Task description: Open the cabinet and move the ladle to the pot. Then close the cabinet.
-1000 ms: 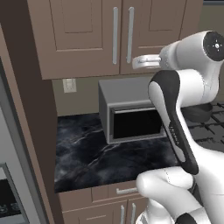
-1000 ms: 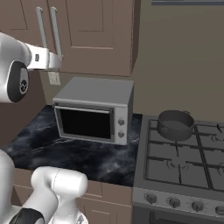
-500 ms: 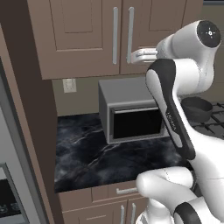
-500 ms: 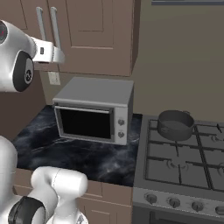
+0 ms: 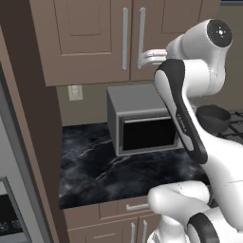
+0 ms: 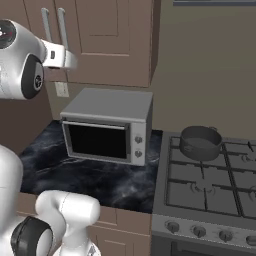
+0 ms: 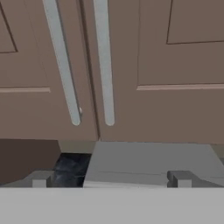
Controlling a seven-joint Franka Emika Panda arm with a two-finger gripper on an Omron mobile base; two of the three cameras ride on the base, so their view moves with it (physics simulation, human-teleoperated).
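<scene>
Overhead, cabinet [image 5: 118, 38] doors both shut. Gripper [image 5: 146, 57] spread wide, holding nothing, just beside the right handle [image 5: 141, 35], above the microwave [image 6: 107, 125]. Pot [image 6: 200, 142] sits right of the microwave.

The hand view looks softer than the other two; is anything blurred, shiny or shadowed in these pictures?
Hand view: the cabinet and its handles look soft-edged up close. Left base view: even light, a dim shadow under the cabinet, pale streaks on the counter. Right base view: the microwave and pot look sharp, without glare.
</scene>
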